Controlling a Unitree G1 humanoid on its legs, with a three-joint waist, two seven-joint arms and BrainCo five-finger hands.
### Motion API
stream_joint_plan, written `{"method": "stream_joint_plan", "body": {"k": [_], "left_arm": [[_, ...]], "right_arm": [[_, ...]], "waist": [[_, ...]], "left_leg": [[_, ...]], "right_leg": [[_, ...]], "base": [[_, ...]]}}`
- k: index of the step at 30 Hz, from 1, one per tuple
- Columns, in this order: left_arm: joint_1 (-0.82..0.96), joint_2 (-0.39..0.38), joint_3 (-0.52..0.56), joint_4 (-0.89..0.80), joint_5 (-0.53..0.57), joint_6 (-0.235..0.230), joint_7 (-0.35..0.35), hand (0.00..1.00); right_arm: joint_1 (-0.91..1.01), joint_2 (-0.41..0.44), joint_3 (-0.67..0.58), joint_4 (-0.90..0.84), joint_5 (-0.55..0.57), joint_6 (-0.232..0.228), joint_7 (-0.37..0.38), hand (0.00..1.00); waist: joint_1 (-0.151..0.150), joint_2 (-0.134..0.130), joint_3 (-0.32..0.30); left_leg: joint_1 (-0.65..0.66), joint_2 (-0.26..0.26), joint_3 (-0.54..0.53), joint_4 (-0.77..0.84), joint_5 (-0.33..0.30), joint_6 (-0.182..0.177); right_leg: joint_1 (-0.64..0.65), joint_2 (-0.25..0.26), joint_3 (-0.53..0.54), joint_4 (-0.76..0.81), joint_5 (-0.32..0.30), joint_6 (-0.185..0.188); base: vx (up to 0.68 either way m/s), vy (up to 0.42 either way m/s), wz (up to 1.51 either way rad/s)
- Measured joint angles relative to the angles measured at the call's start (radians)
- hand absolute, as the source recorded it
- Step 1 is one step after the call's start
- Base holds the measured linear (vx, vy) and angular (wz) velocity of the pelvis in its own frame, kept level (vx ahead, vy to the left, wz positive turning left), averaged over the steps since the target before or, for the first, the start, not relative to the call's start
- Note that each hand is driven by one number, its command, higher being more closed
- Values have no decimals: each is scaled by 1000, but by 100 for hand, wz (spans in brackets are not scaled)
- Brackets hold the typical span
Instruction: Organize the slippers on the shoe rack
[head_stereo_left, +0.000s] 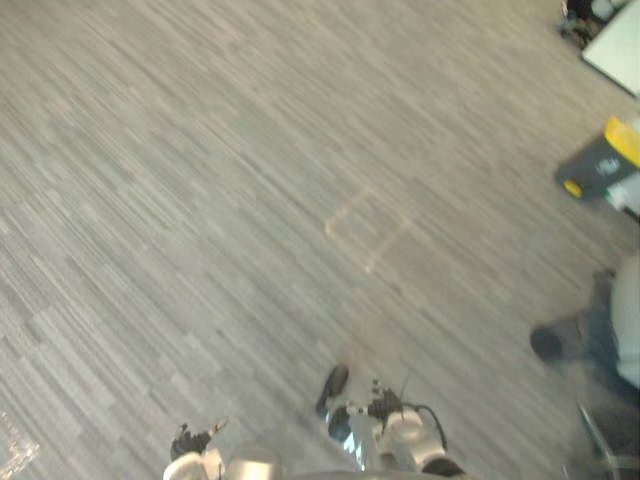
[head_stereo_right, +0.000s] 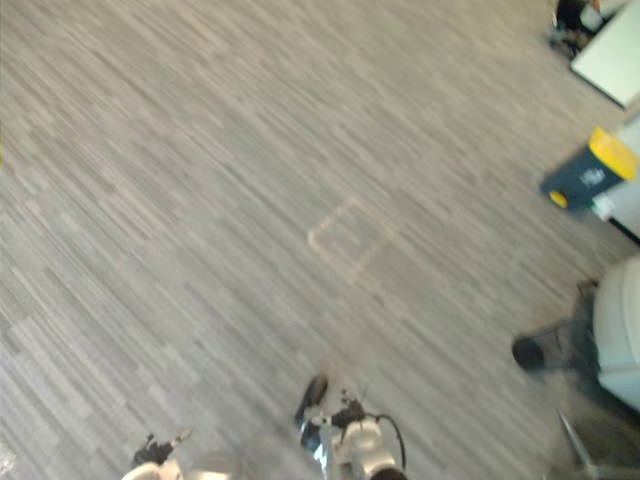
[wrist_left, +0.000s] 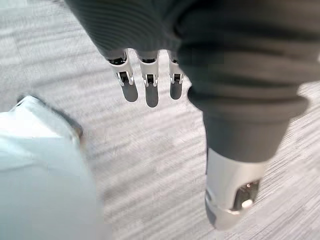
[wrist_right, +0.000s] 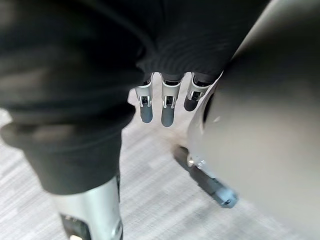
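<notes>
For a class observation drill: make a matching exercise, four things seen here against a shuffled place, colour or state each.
1 left hand
2 square outline
3 container
4 white surface

A grey with a yellow top
B fingers straight, holding nothing
C top right corner of the eye views
D middle of the floor

Pairs: 1-B; 2-D; 3-A; 4-C

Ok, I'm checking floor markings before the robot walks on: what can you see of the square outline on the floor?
The square outline is a thin, pale, faint line lying flat on the grey striped floor. It could be tape or paint; I cannot tell which. It shows cornerwise, with one corner toward the robot, and sits mid-floor ahead of it. Nothing stands on it or touches it, and the floor inside it looks the same as the floor outside.
</notes>
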Motion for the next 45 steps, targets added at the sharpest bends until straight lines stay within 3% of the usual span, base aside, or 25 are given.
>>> {"method": "stream_joint_plan", "body": {"k": [1, 4, 8, 9, 10, 11, 12, 15, 17, 18, 21, 25, 27, 29, 30, 31, 32, 33, 34, 35, 37, 40, 42, 44, 45], "left_arm": [[9, -18, 7, -3, 6, 1, 0, 0], [-25, 7, 11, -15, 16, 1, -1, 0], [-25, 23, -2, -45, 16, -6, -1, 0], [-24, 21, -8, -43, 14, -6, 0, 0], [-24, 18, -7, -41, 12, -5, -1, 0], [-30, 27, -10, -39, 8, -5, -1, 0], [-30, 35, -7, -44, 5, -10, 1, 0], [-24, 49, -9, -40, 6, -7, 1, 0], [-24, 59, -32, -37, 7, -4, 1, 0], [-22, 71, -58, -19, 7, -1, 1, 0], [-24, 82, -81, -19, 7, 1, 1, 0], [-60, 75, -90, -20, 12, -5, -5, 0], [-68, 77, -90, -17, 28, -5, -6, 0], [-57, 76, -94, -11, 46, -5, -21, 0], [-44, 88, -94, -10, 56, -4, -21, 0], [-52, 95, -93, 2, 69, -6, -20, 0], [-46, 93, -104, 3, 87, -4, -24, 0], [-45, 87, -99, 3, 89, -4, -23, 0], [-37, 65, -90, -2, 99, -1, -24, 0], [-18, 41, -85, 0, 105, 4, -26, 0], [-27, 46, -88, 0, 107, 3, -30, 0], [-39, 59, -98, -3, 107, -3, -41, 0], [-38, 61, -102, -4, 107, -4, -41, 0], [-29, 60, -107, -3, 103, -4, -40, 0], [-20, 50, -107, -5, 103, -4, -40, 0]], "right_arm": [[4, 1, 7, -9, 1, -1, 0, 0], [0, 2, 10, 3, 7, 10, -4, 0], [-17, 0, 47, 35, 12, 9, -10, 0], [-24, -3, 53, 35, 11, 7, -11, 0], [-32, -4, 59, 39, 10, 6, -13, 0], [-36, -15, 94, 39, 9, 5, -6, 0], [-38, -17, 95, 34, 9, 2, -9, 0], [-58, -15, 77, 19, 2, -14, -21, 0], [-57, -15, 74, -4, -1, -15, -19, 0], [-54, -14, 67, -1, -1, -8, -12, 0], [-28, -12, 37, 0, -1, -1, 2, 0], [-55, -12, 39, 0, -2, -2, 8, 0], [-61, -13, 47, 10, -8, -5, 10, 0], [-54, -14, 59, 20, -35, -1, 8, 0], [-46, -14, 68, 26, -37, -2, 8, 0], [-20, -22, 66, 30, -39, -9, 6, 0], [-13, -20, 34, 30, -39, -1, 3, 0], [-7, -18, 23, 30, -39, -1, 3, 0], [0, -12, 16, 27, -39, -1, 4, 0], [6, -1, 17, 13, -37, 1, 5, 0], [7, 0, 16, 10, -35, 3, 3, 0], [-6, 0, 20, 50, -31, 17, 1, 0], [-19, -1, 21, 74, -27, 17, 0, 0], [-27, -4, 26, 81, -27, 16, -2, 0], [-31, -8, 27, 81, -27, 15, -3, 0]], "waist": [[7, 17, 2], [25, -9, 26], [57, -69, 61], [64, -61, 68], [75, -57, 79], [97, -72, 100], [106, -96, 97], [110, -93, 98], [113, -90, 100], [108, -80, 106], [87, -83, 104], [52, -73, 107], [52, -64, 115], [51, -75, 106], [50, -97, 92], [37, -109, 73], [32, -69, 41], [25, -65, 34], [25, -35, 29], [26, -13, 20], [36, -3, 27], [51, -20, 45], [54, -33, 57], [61, -33, 65], [66, -32, 68]], "left_leg": [[-68, 35, 28, 164, 91, 14], [-258, 68, 116, 341, -13, 37], [-422, -15, 104, 38, -29, 37], [-460, -62, 17, -187, 44, 26], [-449, -81, -36, -283, 191, -15], [-417, -101, 1, -294, 192, -9], [-402, -125, 8, -298, 177, 5], [-383, -127, 45, -180, 70, 71], [-342, -116, 81, -160, -3, 91], [-275, -110, 103, -164, -41, 100], [-129, -100, 140, -245, -67, 111], [-31, -51, 193, -346, -62, 78], [30, -30, 216, -375, -67, 67], [115, -38, 211, -385, -98, 7], [139, -53, 204, -389, -113, -17], [171, -53, 184, -387, -132, -38], [153, 1, 155, -318, -122, -65], [122, 25, 138, -229, -101, -68], [69, 69, 115, -62, -34, -41], [3, 104, 102, 125, 110, 12], [-106, 127, 101, 317, 74, 22], [-225, 70, 122, 318, -19, 33], [-283, -22, 70, 137, -47, 35], [-327, -147, -96, -129, -15, 9], [-319, -187, -201, -254, 63, -35]], "right_leg": [[39, 24, 27, -22, -19, -6], [184, 23, 108, -115, -49, 1], [312, -58, 173, -159, -106, 69], [321, -82, 192, -146, -154, 102], [335, -93, 210, -126, -183, 130], [354, -115, 215, -114, -189, 150], [362, -134, 203, -97, -191, 148], [375, -142, 183, 30, -210, 179], [266, -189, 184, 314, -213, 202], [190, -226, 163, 567, -149, 190], [119, -279, 35, 796, -164, 129], [-37, -227, -107, 465, -209, 88], [-61, -146, -100, 123, -123, 109], [-50, -89, -86, -66, 55, 43], [-54, -94, -85, -55, 94, 19], [-55, -87, -83, 0, 83, -62], [-56, -60, -131, 45, -4, -15], [-46, -32, -131, 45, -23, -42], [-5, 18, -119, 24, -34, -66], [38, 74, -77, -2, -49, -88], [90, 100, -18, -25, -77, -100], [250, 87, 108, -101, -91, -64], [316, 53, 180, -115, -112, -30], [326, 10, 257, -84, -155, 9], [327, 0, 292, -46, -185, 36]], "base": [[719, -53, -67], [598, 3, -49], [461, 186, -36], [402, 342, -39], [400, 341, -49], [520, 332, -31], [473, 199, -18], [421, 124, -19], [316, 157, -47], [318, 147, -42], [399, 55, -24], [377, -18, -46], [352, -40, -35], [587, -104, -23], [624, -190, 23], [540, -138, 35], [538, -142, 26], [496, -128, -25], [483, -112, -72], [553, -58, -104], [454, 38, -91], [526, 94, -83], [402, 246, -76], [333, 321, -105], [235, 283, -111]]}}
